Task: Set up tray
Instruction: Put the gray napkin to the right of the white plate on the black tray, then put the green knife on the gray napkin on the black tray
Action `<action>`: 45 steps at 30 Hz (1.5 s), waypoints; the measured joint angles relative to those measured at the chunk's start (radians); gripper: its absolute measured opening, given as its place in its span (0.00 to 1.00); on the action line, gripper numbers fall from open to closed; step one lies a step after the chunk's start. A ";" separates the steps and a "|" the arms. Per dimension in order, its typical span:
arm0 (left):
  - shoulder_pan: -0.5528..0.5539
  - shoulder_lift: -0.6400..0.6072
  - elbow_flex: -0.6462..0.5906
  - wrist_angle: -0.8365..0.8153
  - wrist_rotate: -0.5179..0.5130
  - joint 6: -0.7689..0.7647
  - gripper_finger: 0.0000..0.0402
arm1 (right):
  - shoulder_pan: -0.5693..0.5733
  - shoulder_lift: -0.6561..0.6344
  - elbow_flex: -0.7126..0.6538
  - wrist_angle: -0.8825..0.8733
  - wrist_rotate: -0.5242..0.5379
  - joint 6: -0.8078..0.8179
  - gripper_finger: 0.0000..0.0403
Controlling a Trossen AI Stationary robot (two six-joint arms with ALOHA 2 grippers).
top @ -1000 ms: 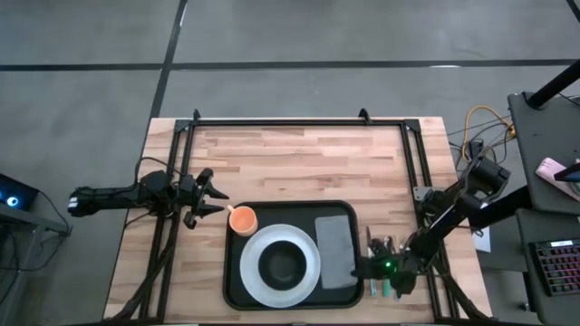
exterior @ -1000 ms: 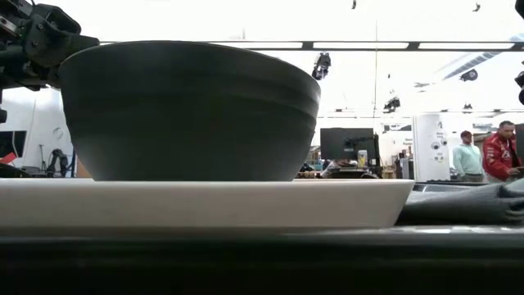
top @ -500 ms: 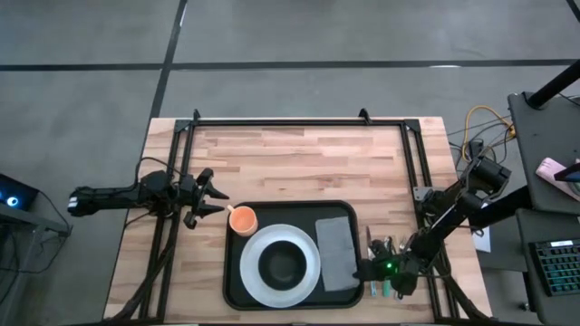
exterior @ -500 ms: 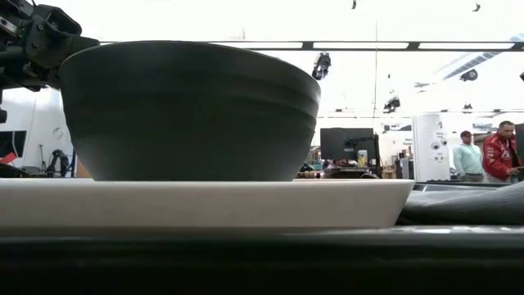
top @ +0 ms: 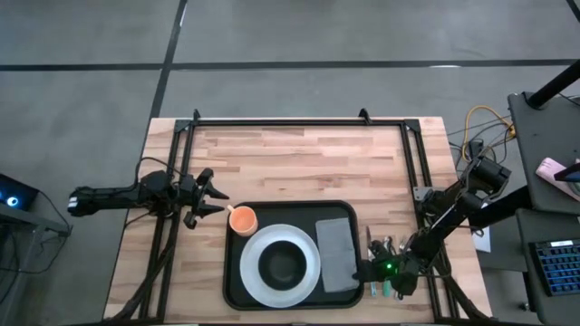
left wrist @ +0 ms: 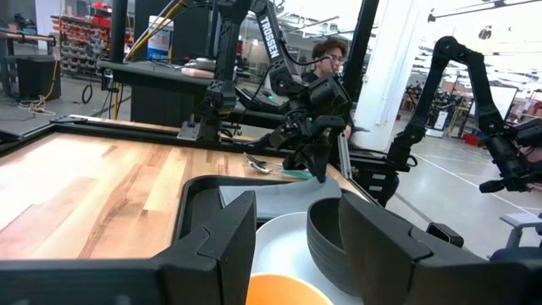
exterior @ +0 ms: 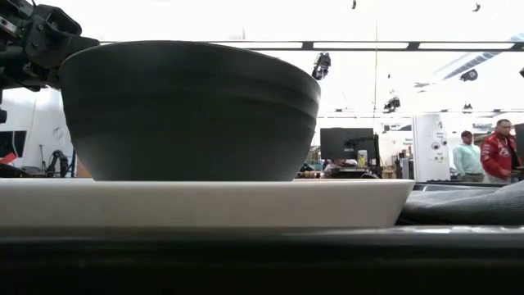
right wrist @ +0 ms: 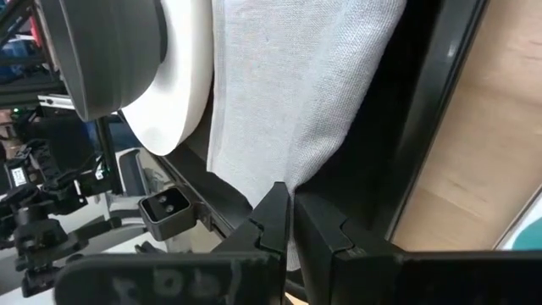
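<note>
Wood table (top: pixel 299 163) bears tray (top: pixel 235 281); people behind.

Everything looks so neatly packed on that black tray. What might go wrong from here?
1. The right gripper has its fingers pinched on the grey napkin's edge beside the tray rim; pulling away could drag the napkin askew or nudge the white plate next to it.
2. The left gripper hangs open just beside the orange cup; a small sideways move could tip it.
3. The dark bowl merely rests on the plate, so any jolt to the tray might shift it.
</note>
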 joint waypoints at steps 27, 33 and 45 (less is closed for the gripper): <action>0.000 0.000 0.000 0.000 0.000 0.000 0.38 | 0.000 0.000 0.000 0.021 0.001 -0.027 0.27; 0.000 0.000 0.000 0.000 0.000 0.000 0.38 | 0.000 -0.006 0.000 0.021 0.001 -0.023 0.36; 0.000 0.000 0.000 0.000 0.000 0.000 0.38 | 0.000 -0.167 0.000 -0.186 -0.002 0.050 0.47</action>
